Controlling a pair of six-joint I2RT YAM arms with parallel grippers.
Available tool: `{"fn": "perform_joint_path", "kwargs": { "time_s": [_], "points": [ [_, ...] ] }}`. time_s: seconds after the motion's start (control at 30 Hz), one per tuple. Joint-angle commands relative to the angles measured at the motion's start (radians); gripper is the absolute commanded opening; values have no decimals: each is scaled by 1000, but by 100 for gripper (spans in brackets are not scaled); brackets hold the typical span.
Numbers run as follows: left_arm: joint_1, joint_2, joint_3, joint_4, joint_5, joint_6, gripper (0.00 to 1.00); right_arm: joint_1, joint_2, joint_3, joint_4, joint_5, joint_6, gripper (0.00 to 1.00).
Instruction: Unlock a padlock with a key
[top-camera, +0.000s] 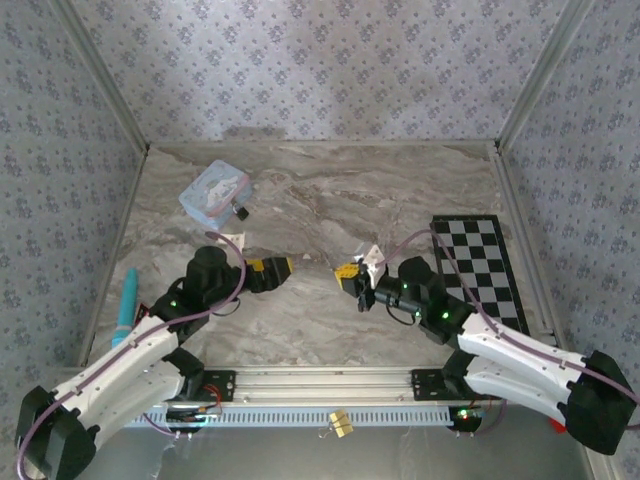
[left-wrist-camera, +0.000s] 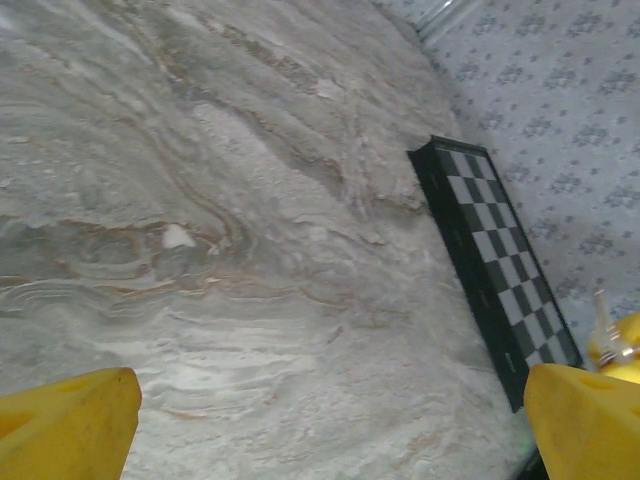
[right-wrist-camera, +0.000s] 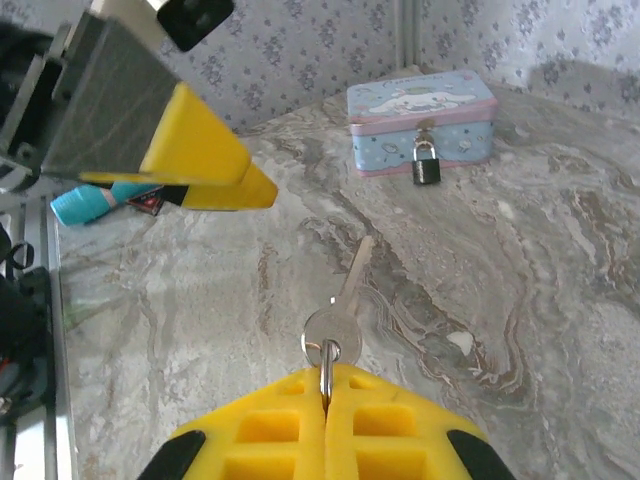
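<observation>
Pinches key (right-wrist-camera: 345, 290) by its ring end in clenched right gripper (right-wrist-camera: 326, 385), blade aimed at padlock (right-wrist-camera: 426, 165) hanging on cartoon tin's (right-wrist-camera: 420, 110) front, well apart; holds left gripper (left-wrist-camera: 330, 425) released, free to steady it.

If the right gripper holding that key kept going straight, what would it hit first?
Probably the padlock on the blue tin; the key in the right gripper aims roughly there across bare table. The left gripper sits aside, though depth is unclear.
</observation>
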Motion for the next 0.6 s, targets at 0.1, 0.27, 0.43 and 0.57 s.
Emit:
{"fn": "perform_joint_path", "kwargs": {
  "time_s": [0.1,0.27,0.43,0.57],
  "points": [
    [-54,31,53,96,16,-28,95,31,-3,-37,156,48,-73,0],
    [-74,66,76,138,47,-34,86,32,14,-36,180,12,-42,0],
    [-116,110,135,130,44,-61,77,60,34,-53,222,122,-67,0],
    [-139,152,178,100,26,-91,70,85,60,-68,280,198,-96,0]
  ]
}}
